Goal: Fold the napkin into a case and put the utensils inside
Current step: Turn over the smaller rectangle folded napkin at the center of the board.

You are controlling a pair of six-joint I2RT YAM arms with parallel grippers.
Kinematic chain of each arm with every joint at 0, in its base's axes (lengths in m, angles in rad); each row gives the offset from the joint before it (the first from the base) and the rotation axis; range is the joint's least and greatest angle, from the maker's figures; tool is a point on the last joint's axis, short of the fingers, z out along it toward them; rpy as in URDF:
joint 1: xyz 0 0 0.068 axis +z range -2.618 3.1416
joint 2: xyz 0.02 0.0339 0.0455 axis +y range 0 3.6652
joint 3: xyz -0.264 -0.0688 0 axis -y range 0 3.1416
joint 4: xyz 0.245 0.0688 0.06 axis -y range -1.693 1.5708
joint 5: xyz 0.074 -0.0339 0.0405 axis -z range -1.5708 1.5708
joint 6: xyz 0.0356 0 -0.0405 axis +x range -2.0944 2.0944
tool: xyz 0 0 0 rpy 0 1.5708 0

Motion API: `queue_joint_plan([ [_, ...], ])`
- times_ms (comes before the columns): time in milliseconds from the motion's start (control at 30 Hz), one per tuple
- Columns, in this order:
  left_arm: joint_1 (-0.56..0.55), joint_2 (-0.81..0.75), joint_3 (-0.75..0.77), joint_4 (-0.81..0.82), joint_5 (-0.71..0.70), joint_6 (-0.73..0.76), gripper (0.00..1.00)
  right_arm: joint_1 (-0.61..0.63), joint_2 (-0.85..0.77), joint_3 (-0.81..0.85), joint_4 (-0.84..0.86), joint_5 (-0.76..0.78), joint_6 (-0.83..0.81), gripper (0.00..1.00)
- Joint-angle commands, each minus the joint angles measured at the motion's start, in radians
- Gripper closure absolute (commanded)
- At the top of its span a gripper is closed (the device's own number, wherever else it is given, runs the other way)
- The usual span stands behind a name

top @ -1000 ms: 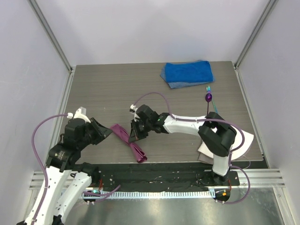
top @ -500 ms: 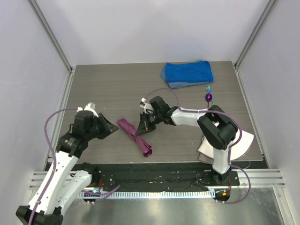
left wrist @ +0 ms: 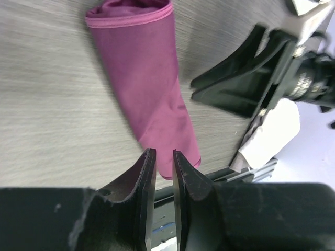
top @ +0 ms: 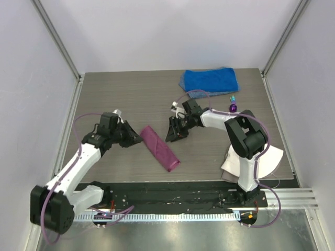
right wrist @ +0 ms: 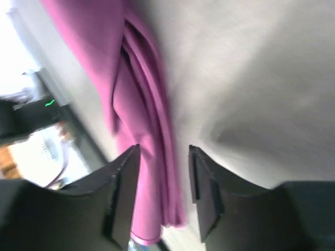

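Since the napkin (top: 159, 147) lies folded as a case between the grippers, the right gripper (top: 172, 137) hangs released, free for utensils (top: 233, 107); the left gripper's (top: 137, 139) grip is empty.

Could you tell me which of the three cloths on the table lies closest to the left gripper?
The folded magenta napkin, just beside the left gripper; the blue towel and white cloth lie well away.

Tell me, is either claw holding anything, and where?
Right gripper: open, holding nothing. Left gripper sits at the end of the napkin; it is not pinching it.
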Motion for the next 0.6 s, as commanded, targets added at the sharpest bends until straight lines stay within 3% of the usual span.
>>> queue_joint_plan([
  [0, -0.001, 0.105, 0.000, 0.214, 0.110, -0.035, 0.77, -0.021, -0.082, 0.156, -0.310, 0.294, -0.203, 0.49],
  [133, -0.004, 0.250, 0.027, 0.326, 0.141, -0.073, 0.78, 0.054, -0.183, 0.153, -0.410, 0.480, -0.182, 0.48],
  [200, -0.006, 0.306, 0.053, 0.364, 0.147, -0.079, 0.79, 0.128, -0.227, 0.103, -0.401, 0.502, -0.148, 0.50],
  [367, -0.010, 0.481, 0.104, 0.450, 0.167, -0.104, 0.82, 0.229, -0.361, -0.035, -0.321, 0.448, -0.053, 0.68],
  [567, -0.009, 0.582, 0.118, 0.489, 0.097, -0.107, 0.83, 0.254, -0.375, -0.170, -0.218, 0.368, -0.022, 0.80],
])
